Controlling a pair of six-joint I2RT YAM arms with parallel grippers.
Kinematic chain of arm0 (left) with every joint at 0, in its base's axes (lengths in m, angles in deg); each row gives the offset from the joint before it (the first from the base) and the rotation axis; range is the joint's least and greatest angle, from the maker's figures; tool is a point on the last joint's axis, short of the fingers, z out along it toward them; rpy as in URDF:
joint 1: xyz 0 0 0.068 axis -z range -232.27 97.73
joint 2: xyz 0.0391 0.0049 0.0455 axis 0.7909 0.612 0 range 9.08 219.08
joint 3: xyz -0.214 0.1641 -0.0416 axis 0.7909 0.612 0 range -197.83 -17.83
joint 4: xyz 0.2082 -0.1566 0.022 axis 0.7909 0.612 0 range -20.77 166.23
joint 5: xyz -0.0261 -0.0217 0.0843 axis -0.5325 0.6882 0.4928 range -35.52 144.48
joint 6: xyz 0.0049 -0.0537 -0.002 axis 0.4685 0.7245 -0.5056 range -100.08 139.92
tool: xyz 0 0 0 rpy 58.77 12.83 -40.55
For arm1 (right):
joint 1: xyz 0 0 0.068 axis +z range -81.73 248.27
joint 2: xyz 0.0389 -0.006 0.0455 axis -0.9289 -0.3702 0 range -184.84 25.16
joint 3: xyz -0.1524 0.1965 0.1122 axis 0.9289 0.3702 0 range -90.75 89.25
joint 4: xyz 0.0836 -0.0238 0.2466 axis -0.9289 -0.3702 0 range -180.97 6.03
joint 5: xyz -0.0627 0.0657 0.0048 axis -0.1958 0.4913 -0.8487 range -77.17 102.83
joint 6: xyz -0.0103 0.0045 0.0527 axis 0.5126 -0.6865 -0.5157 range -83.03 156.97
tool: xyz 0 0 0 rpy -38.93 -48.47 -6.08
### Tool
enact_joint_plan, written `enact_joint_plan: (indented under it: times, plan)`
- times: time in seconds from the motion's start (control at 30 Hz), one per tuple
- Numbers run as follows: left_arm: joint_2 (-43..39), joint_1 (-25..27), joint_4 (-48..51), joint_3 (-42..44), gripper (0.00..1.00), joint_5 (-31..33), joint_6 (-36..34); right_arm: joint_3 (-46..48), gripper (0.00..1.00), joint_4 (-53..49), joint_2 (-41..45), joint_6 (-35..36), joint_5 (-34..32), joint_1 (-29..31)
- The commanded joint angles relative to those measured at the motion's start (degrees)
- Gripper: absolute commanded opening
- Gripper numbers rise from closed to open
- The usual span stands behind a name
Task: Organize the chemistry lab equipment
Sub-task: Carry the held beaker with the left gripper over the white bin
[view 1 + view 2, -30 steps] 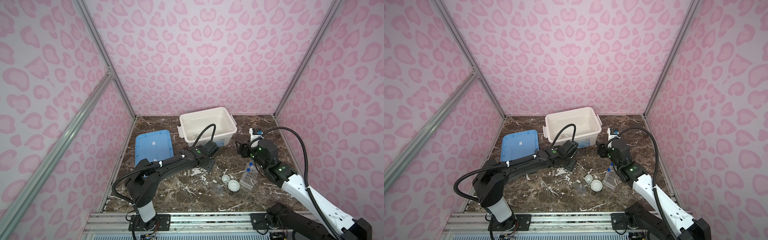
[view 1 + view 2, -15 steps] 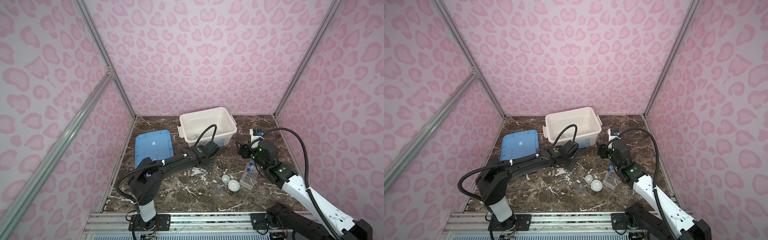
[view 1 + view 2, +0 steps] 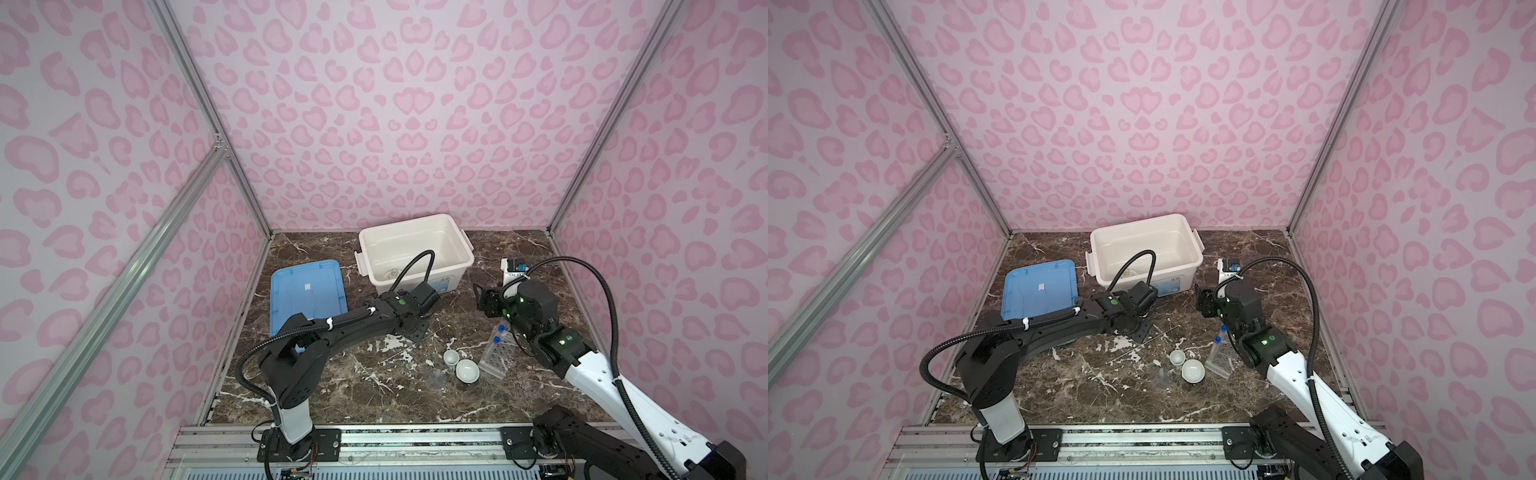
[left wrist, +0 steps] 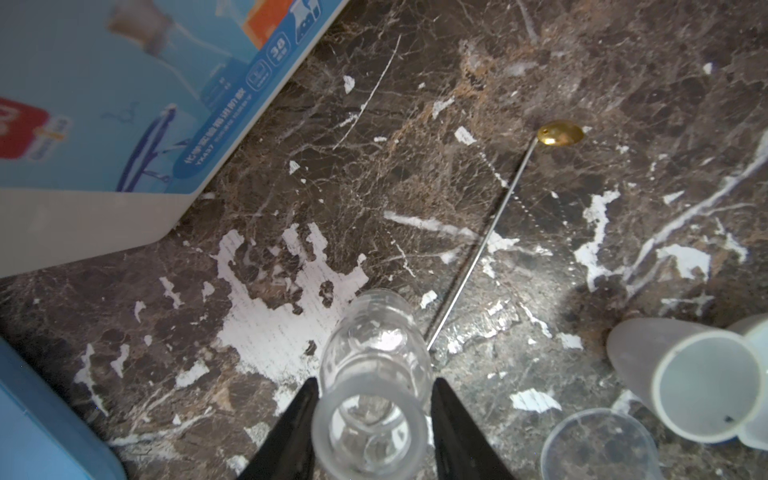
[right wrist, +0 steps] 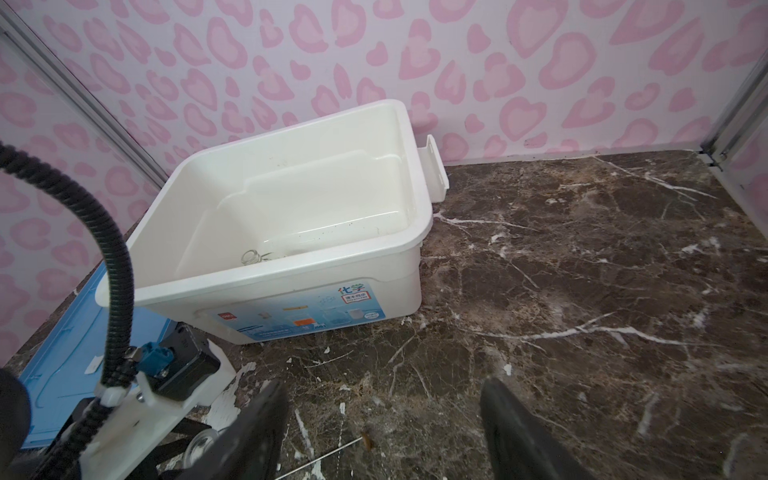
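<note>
Glass flask (image 4: pixel 374 332) on the counter (image 4: pixel 623 62), flanked at its neck by my left pincer (image 4: pixel 376 384); I cannot tell whether it grips yet. I would close gently and squarely, then lift straight, clear of the thin spoon (image 4: pixel 487 232) beyond. My right pincer (image 5: pixel 384 384) hovers apart, empty. Farthest, the white box (image 5: pixel 399 274), its likely destination.

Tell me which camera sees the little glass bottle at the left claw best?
The left wrist view. The glass flask fills the foreground, mouth toward the camera, between the fingers of the left claw. Both top views hide it under the left arm. The right wrist view may catch just its rim, blurred.
</note>
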Motion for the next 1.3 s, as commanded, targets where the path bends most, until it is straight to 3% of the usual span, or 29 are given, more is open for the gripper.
enact_joint_plan:
  times: [0.0,0.53,0.57,0.67,1.27]
  plan:
    - [0.3,0.0,0.6,-0.8,0.45,1.0,-0.5,0.4,0.75,0.3,0.1,-0.1,-0.5,-0.1]
    - [0.8,-0.1,1.1,-1.2,0.37,1.2,-0.8,0.9,0.75,0.2,0.5,-0.2,-0.7,-0.3]
    - [0.7,-0.1,1.0,-1.3,0.32,1.3,-0.9,0.9,0.75,0.2,0.5,-0.2,-0.7,-0.3]
    - [0.3,-0.1,1.1,-1.4,0.31,1.7,-1.0,0.8,0.75,0.1,0.5,0.0,-0.7,-0.3]
    - [-2.3,-0.1,3.5,-4.8,0.29,2.6,-2.3,0.0,0.75,0.1,-0.3,0.3,-0.4,-0.4]
